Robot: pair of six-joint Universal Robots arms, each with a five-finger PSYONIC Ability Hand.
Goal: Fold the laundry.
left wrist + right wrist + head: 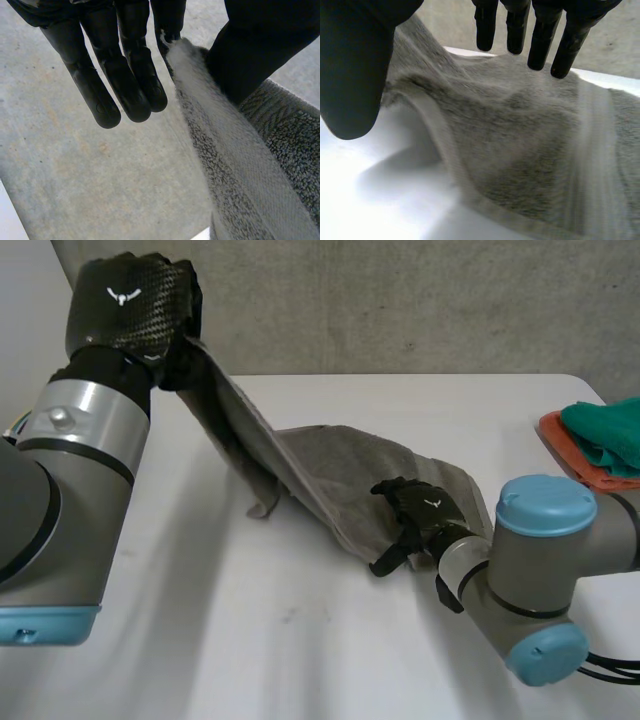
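One towel (330,465), grey, on one table (200,620). One left hand (125,305) pinches the towel's corner aloft between thumb and finger; other fingers straight. One right hand (425,512) over the towel's near edge, fingers straight, gripping nothing. One teal cloth (610,430) well right of the towel.

One grey towel (340,465), one teal cloth (610,430), one orange cloth, two robot hands (130,305) (415,510)

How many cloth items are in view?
3: grey terry towel, corner lifted by the left hand; crumpled teal cloth at the white table's right edge, atop an orange cloth.
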